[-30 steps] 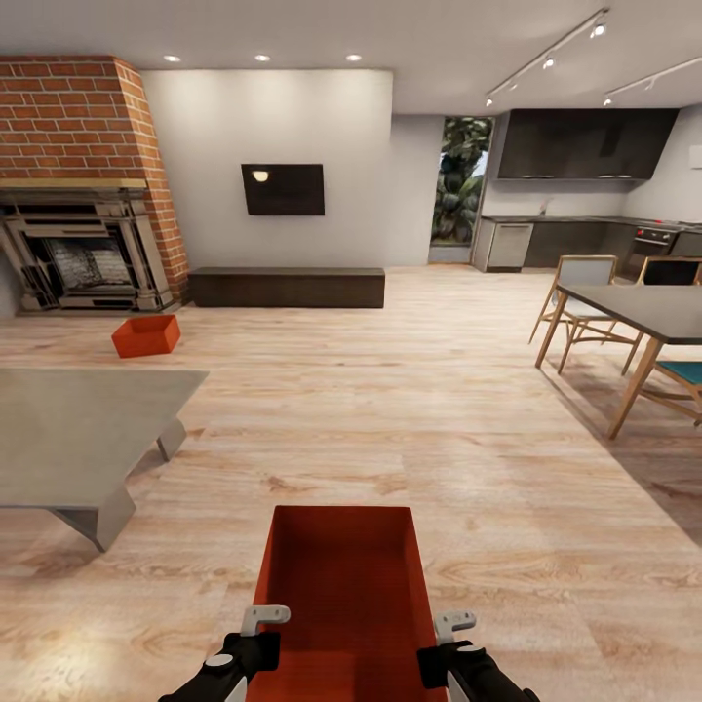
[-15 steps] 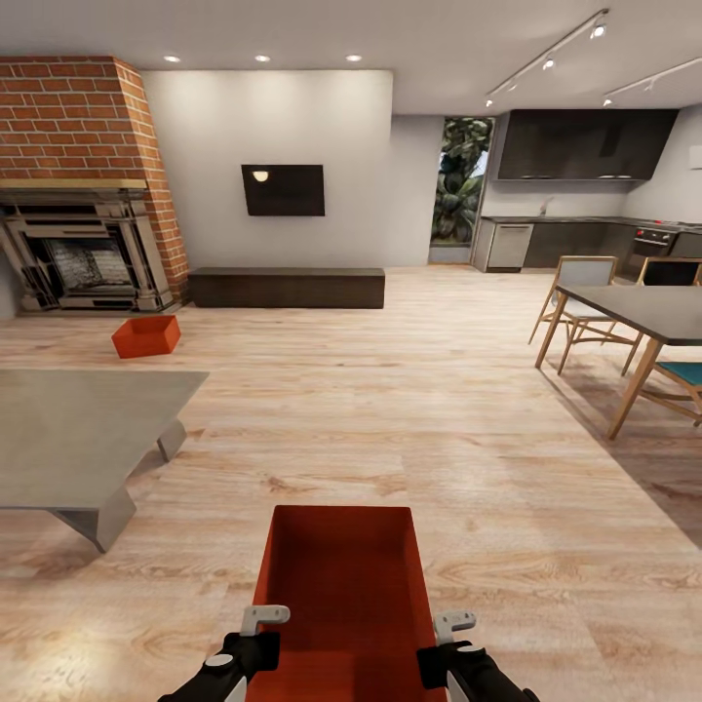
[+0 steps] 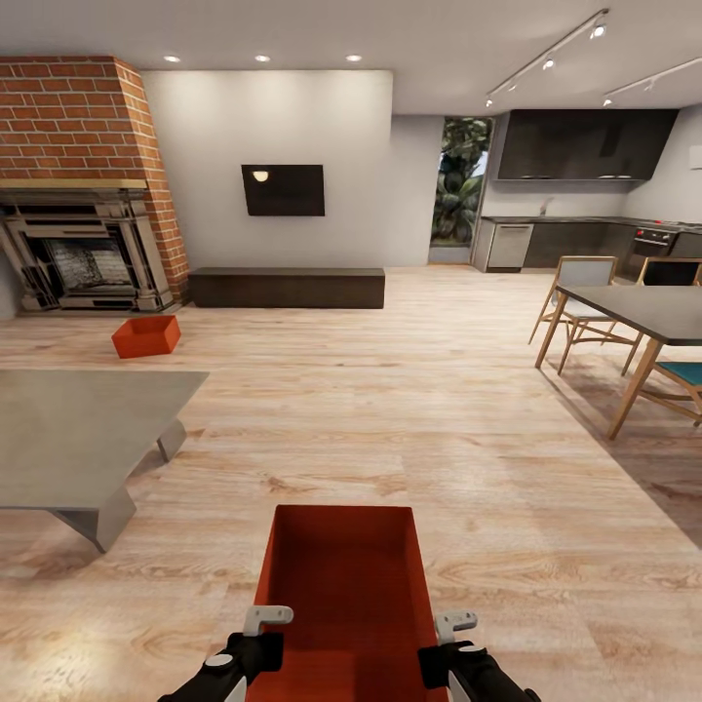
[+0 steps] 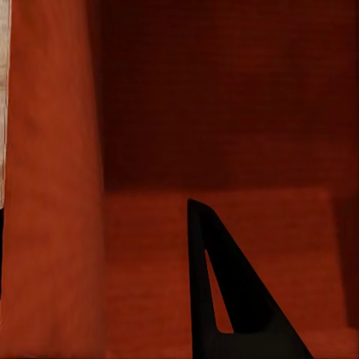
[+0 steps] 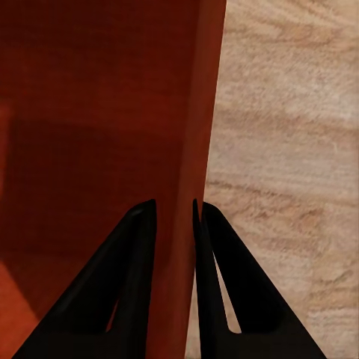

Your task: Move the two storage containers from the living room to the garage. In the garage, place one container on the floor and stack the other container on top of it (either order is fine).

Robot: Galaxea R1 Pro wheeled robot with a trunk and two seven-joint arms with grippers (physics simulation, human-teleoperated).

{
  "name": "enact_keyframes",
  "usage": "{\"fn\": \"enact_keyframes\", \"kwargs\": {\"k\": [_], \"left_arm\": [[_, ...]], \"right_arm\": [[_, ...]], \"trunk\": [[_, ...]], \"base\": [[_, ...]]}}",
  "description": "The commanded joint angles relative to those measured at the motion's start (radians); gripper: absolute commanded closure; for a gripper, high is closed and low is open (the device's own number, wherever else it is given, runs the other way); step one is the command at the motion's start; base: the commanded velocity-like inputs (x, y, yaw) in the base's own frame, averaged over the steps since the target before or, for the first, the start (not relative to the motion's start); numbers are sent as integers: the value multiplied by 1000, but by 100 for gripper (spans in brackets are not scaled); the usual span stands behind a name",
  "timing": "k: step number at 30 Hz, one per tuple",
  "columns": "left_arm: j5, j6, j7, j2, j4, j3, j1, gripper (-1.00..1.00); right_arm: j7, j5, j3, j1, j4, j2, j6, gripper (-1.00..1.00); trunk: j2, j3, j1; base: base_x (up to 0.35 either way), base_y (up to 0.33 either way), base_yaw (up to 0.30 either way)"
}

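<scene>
Bin (image 3: 341, 585) at 12 o'clock, long axis running away; right end effector (image 5: 173, 217) pinches its side wall, left end effector's (image 3: 255, 639) grip unclear.

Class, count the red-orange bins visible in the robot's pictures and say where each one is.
2. One bin sits directly in front of the robot between its arms; the other bin lies on the wood floor near the fireplace.
</scene>
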Motion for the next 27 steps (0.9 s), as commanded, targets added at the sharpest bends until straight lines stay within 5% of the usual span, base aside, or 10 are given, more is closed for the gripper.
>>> {"fn": "enact_keyframes", "kwargs": {"k": [1,27], "left_arm": [[5,-3,-3,0,1,-5,0,100],[11,-8,55,-1,1,-4,0,100]], "right_arm": [[1,-6,3,0,-3,-1,6,100],[1,-6,3,0,-4,-3,6,100]], "trunk": [[0,-1,0],[0,-1,0]], "base": [[0,0,0],[0,0,0]]}}
